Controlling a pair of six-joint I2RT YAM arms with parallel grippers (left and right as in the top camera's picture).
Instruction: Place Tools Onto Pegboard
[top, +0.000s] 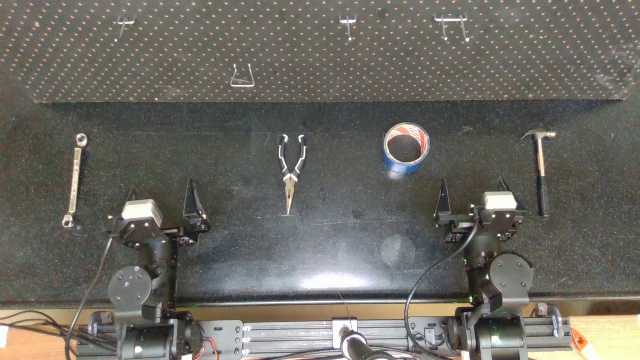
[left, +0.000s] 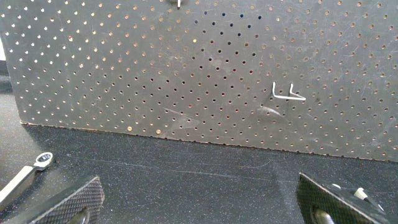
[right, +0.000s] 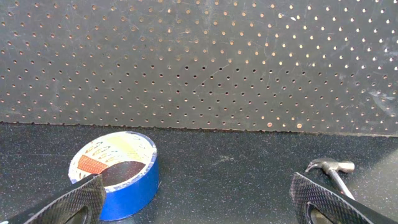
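Hammer (top: 541, 175) lay near the table's (top: 350, 230) right edge, likely rigid and head-heavy; you were best gripping mid-handle. Left gripper (top: 160, 200) and right gripper (top: 472, 195) gaped wide, empty.

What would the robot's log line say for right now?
left gripper: open, empty | right gripper: open, empty | on black table: silver metal wrench, white-handled pliers, blue tape roll, black-handled hammer | black pegboard: wire hooks bare
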